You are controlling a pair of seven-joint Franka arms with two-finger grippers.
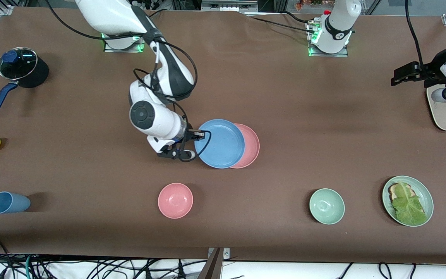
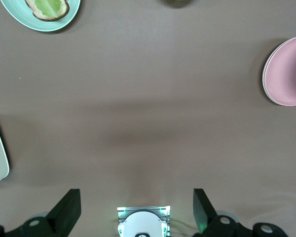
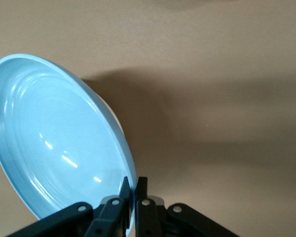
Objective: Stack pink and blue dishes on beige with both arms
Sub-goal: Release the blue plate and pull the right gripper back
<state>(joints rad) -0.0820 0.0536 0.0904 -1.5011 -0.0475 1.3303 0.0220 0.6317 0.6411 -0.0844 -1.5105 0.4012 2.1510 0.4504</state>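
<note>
My right hand (image 1: 186, 155) is clamped on the blue plate's (image 1: 219, 143) rim, holding it over the pink plate (image 1: 251, 145) so it can stack there. My left hand (image 1: 401, 74) waits over the toaster (image 1: 445, 116), fingers apart.

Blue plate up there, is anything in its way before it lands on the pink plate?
Nothing visible. The right gripper holds the blue plate by its rim, over the pink plate. A beige plate's rim shows under the pink plate.

The right gripper (image 3: 131, 190) pinches the rim of the blue plate (image 3: 59, 143), fingers (image 3: 142, 195) tight on either side of the edge. The plate hangs tilted above the brown table (image 3: 222, 89) (its glossy hollow catches light), shadow beneath.
</note>
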